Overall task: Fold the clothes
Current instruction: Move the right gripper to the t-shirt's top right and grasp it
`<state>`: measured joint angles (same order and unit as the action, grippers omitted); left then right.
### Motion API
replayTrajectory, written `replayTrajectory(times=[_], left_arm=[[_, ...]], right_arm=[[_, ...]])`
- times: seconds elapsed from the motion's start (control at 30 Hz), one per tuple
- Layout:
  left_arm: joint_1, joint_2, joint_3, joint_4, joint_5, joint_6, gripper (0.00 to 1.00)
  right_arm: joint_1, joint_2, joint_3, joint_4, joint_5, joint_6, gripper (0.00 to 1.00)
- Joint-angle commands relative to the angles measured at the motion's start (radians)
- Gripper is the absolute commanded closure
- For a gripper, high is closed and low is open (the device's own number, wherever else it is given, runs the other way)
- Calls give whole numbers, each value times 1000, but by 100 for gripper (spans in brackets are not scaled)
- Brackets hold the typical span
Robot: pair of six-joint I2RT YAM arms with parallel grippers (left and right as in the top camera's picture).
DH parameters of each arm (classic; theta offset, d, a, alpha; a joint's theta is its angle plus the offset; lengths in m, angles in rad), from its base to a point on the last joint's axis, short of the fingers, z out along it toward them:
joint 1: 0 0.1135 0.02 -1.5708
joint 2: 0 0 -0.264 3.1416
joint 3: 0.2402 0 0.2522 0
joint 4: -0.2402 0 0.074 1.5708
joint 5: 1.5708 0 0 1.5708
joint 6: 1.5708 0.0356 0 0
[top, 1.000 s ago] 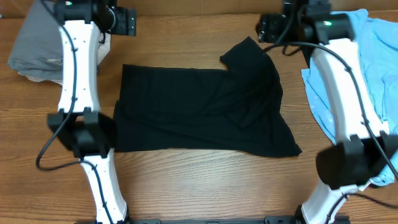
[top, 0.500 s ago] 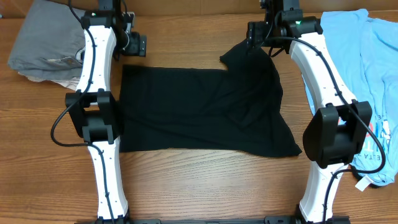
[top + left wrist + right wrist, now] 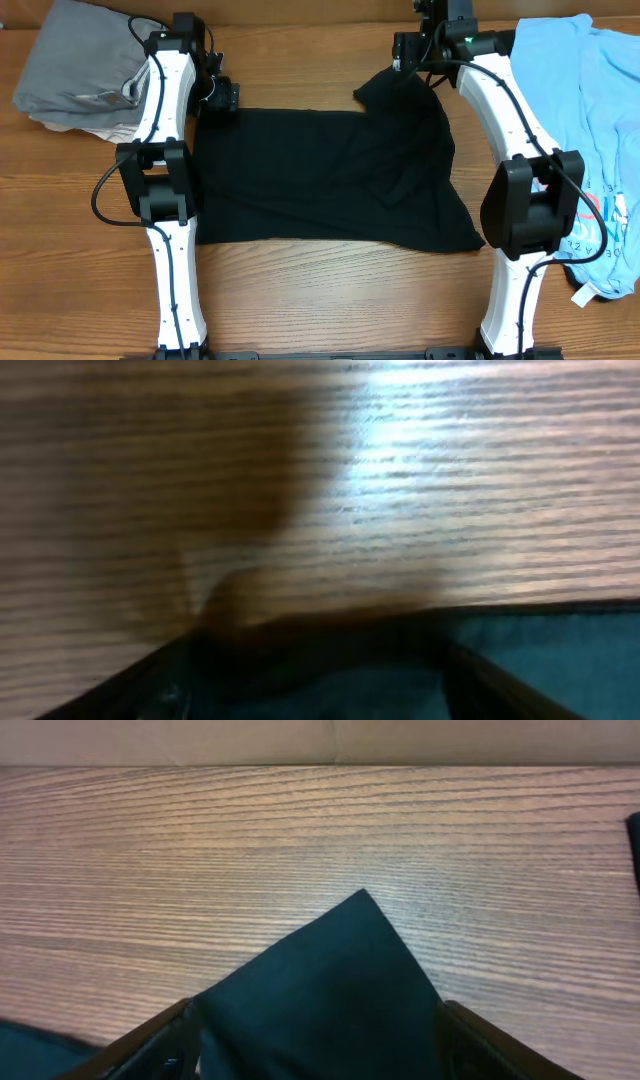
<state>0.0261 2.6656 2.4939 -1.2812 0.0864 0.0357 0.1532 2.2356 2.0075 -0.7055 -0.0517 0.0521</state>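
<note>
Jaws spread on both: my left gripper (image 3: 223, 98) and right gripper (image 3: 403, 57) grasp nothing, poised at upper corners of the black T-shirt (image 3: 320, 175), centre frame. Both moved inward since earlier.

Left wrist view is blurred; the light blue tee (image 3: 600, 110) runs past the overhead's right edge.

The T-shirt (image 3: 330, 180) by the right gripper (image 3: 403, 50) was plain black; the tee (image 3: 590, 90) to that gripper's right, light blue with red print. Left of the left gripper (image 3: 222, 97) the folded garment (image 3: 70, 60) was grey. The table (image 3: 330, 300) was brown wood grain
</note>
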Motion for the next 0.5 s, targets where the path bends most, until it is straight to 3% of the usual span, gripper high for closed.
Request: replayTrajectory(times=[0.0, 0.1, 0.17, 0.2, 0.47], left_arm=[[-8, 13, 2, -16, 14, -6, 29], [-8, 13, 2, -22, 14, -6, 62], [-8, 13, 2, -24, 10, -6, 91], [-8, 12, 2, -25, 8, -7, 96], [-8, -6, 32, -51, 8, -44, 96]], right_arm=[[3, 22, 23, 22, 6, -3, 23], [3, 32, 23, 34, 6, 0, 24], [3, 42, 23, 43, 6, 0, 24], [3, 48, 23, 53, 6, 0, 24], [3, 126, 23, 175, 22, 0, 24]])
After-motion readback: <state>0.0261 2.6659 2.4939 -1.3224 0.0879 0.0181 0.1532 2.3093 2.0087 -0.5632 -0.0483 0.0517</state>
